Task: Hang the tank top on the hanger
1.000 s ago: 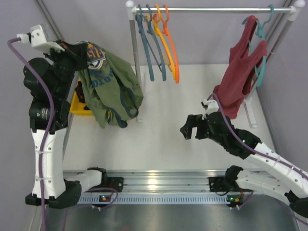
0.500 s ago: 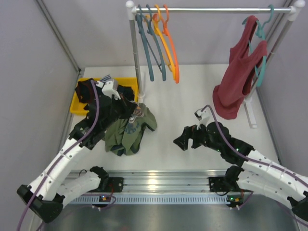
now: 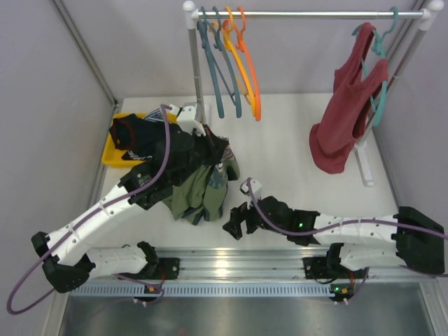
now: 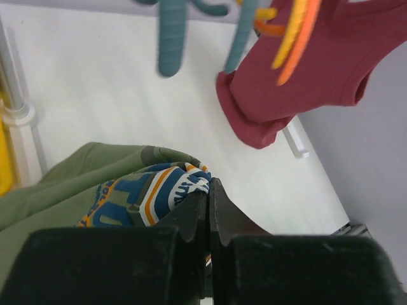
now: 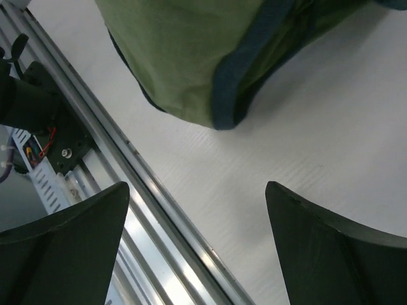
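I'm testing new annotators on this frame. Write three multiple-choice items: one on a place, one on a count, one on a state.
1. Where does the dark red tank top hang? A. right end of the rail B. left end C. middle
2. How many empty hangers are on the rail? A. two B. four C. six
3. The left gripper is: A. open, empty B. shut on the green tank top C. shut on a hanger
Answers: 1 A, it hangs beside the right post. 2 B, two teal, one yellow, one orange. 3 B, its jaws pinch the printed green fabric.
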